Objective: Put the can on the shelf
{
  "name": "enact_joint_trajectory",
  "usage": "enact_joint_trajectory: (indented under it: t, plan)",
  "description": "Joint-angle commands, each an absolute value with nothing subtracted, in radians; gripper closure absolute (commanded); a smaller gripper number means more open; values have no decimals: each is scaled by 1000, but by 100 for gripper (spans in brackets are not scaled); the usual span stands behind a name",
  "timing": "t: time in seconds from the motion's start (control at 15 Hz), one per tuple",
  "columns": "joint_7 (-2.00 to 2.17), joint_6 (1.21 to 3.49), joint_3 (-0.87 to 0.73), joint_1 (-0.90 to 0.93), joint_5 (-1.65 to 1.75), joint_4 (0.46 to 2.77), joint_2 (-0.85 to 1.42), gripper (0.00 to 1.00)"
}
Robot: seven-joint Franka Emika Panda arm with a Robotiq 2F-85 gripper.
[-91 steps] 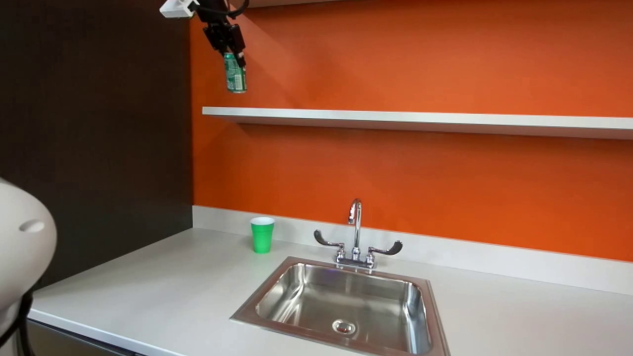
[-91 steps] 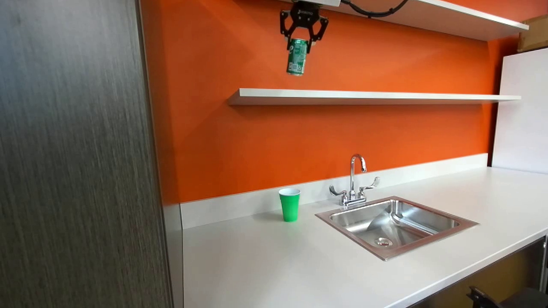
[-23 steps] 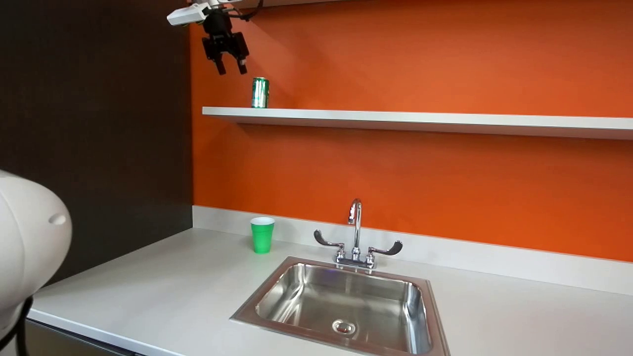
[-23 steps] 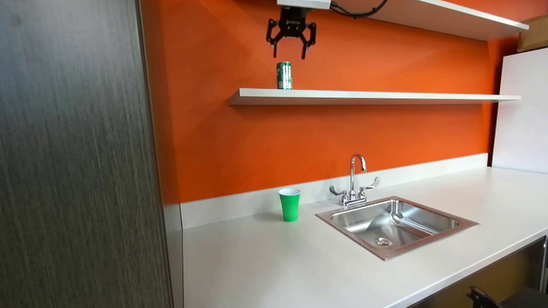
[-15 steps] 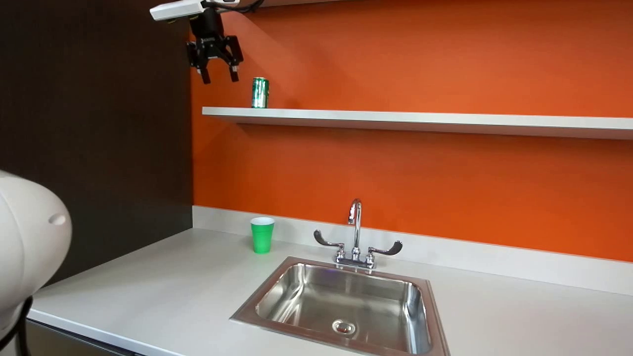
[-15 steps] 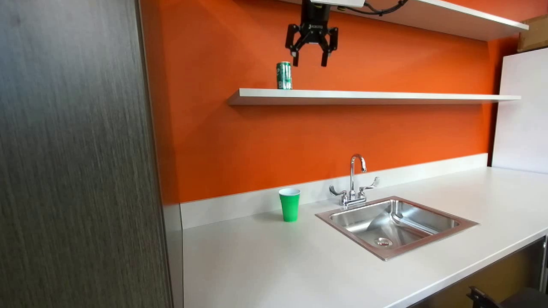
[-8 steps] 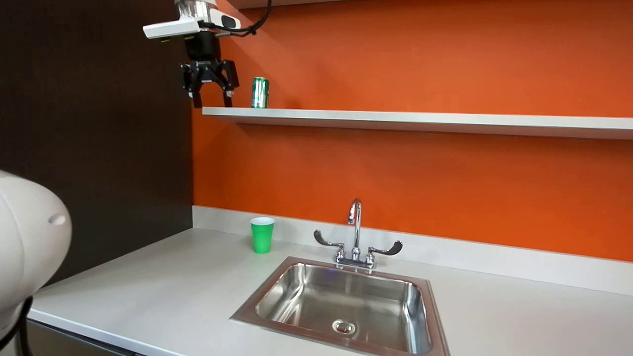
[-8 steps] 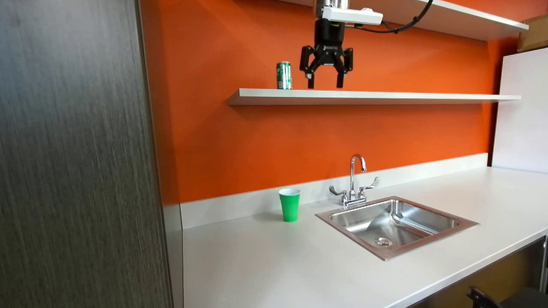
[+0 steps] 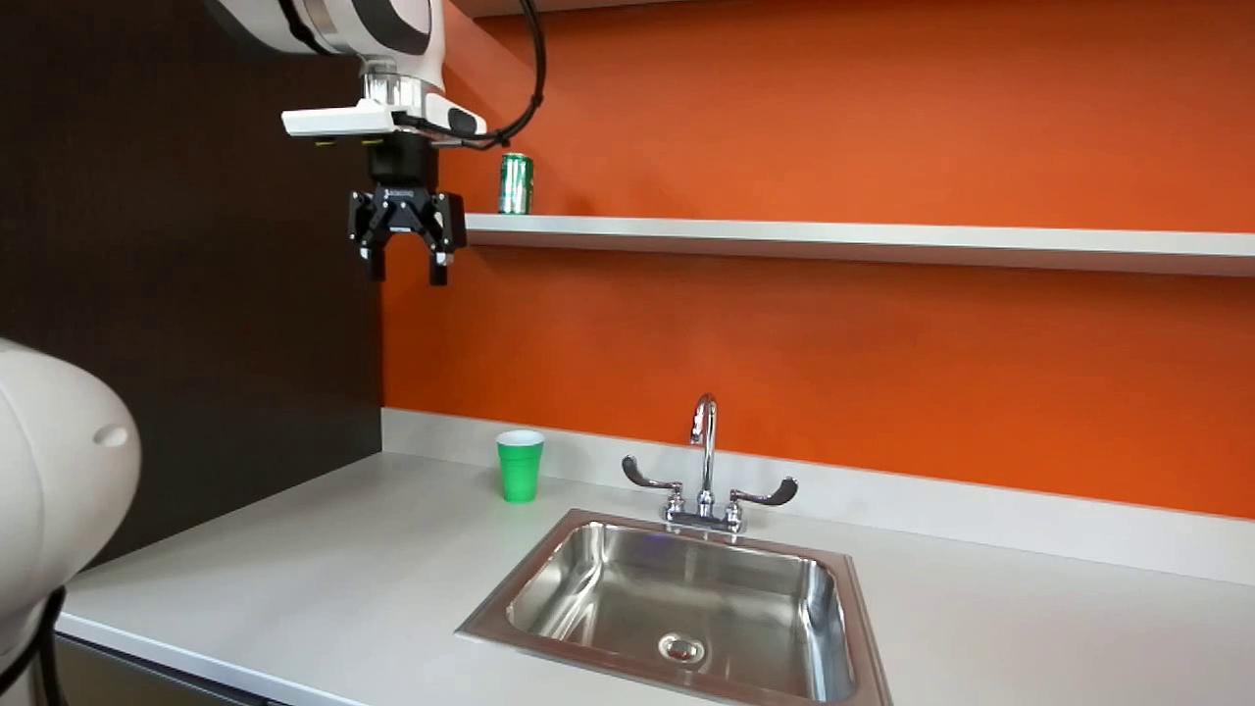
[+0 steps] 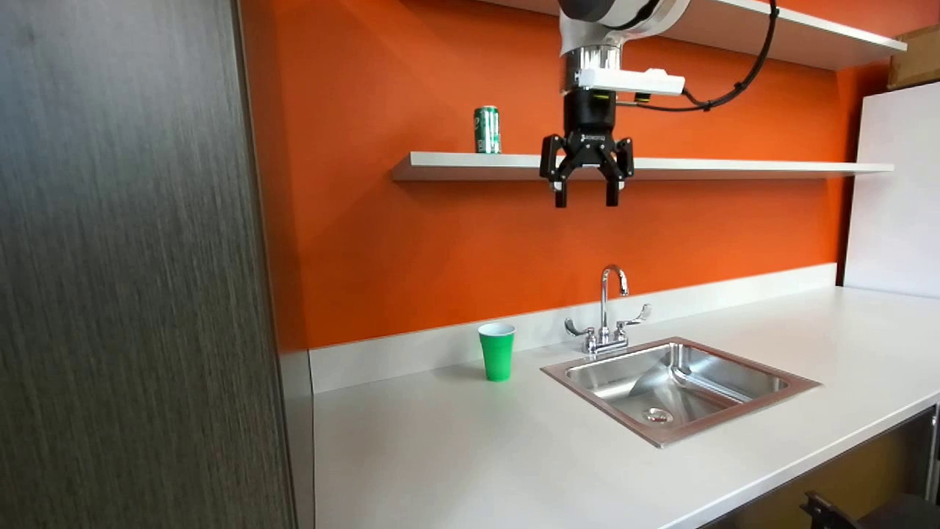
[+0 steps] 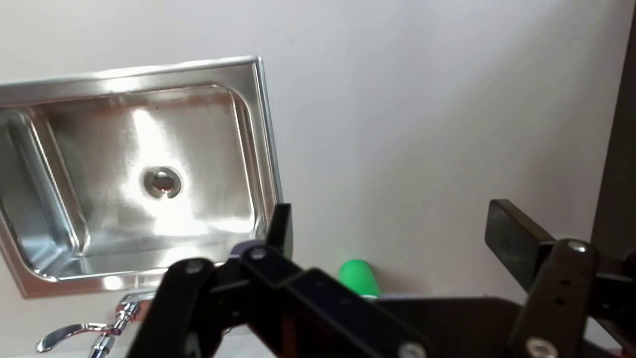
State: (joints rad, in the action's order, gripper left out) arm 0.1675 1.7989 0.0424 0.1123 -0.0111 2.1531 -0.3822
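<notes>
Can [image 9: 516, 184] is on the shelf [image 9: 882, 234], upright, near its 9 o'clock end in both exterior views. Green, silvery top, pale markings; top too small to read, contents can't tell. In an exterior view, claw [image 9: 408, 273] at about 8 o'clock from the can, well apart from it. Claw is released, jaws spread wide, aimed down at 6 o'clock, tips lower than the shelf; its body covers part of the shelf in both exterior views.

In an exterior view, green cup [image 10: 497, 354] at 7 o'clock from the claw, upright on the worktop [image 10: 440, 455], mouth up. Pale inner wall shows at the cup's rim; bottom hidden, so can't tell what's in it. Steel sink [image 10: 661, 435] set into the worktop, just past 3 o'clock from the cup, with a two-handled faucet [image 10: 604, 316] at the sink's back edge, between 10 and 11 o'clock. Inside the sink: shiny steel floor, glare patches, round drain [image 11: 162, 182], clearest in wrist view.

Wrist view: claw along the 6 o'clock side, worktop visible between the jaws; cup partly hidden by the claw; sink at 10 o'clock from cup, cut off at the 9 o'clock edge.

Cardboard box [image 10: 916, 59] at the 2 o'clock edge in an exterior view, cropped, on top of a tall white unit [image 10: 896, 191]; contents can't tell.
</notes>
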Motion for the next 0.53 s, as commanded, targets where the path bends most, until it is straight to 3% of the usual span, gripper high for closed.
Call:
enact_joint_trajectory:
  t: [0.0,0.47]
  plan:
    - [137,1815,50,86,-20,2240,-427,0]
    - [161,1804,59,80,-18,2268,-407,0]
